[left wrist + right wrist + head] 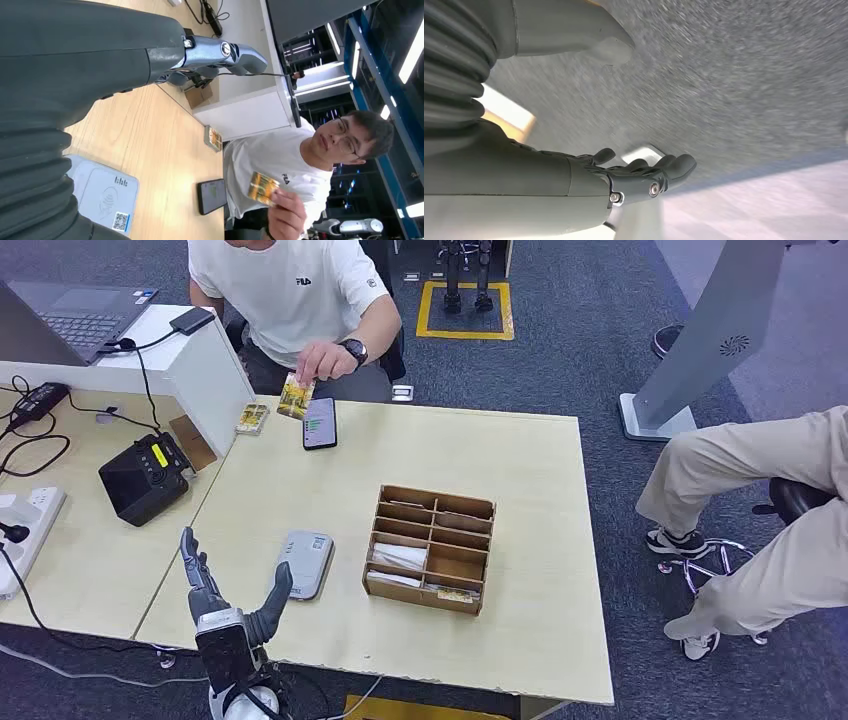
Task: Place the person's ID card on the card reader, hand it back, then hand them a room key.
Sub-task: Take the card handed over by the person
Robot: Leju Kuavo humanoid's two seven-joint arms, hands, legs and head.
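The ID card (297, 396) is in the person's hand (326, 360), held up over the far edge of the counter (520, 540) — well away from our left hand (232, 602). A dark phone (320, 423) lies on the counter just beside the card. The grey card reader (305, 562) sits right next to our left hand, on its thumb side. Our left hand is up with its fingers spread apart, holding nothing. Past the reader stands a brown box with slots (430, 547) — some cards lie inside it. Our right hand (644, 175) hangs over the grey floor, its fingers stretched out and holding nothing.
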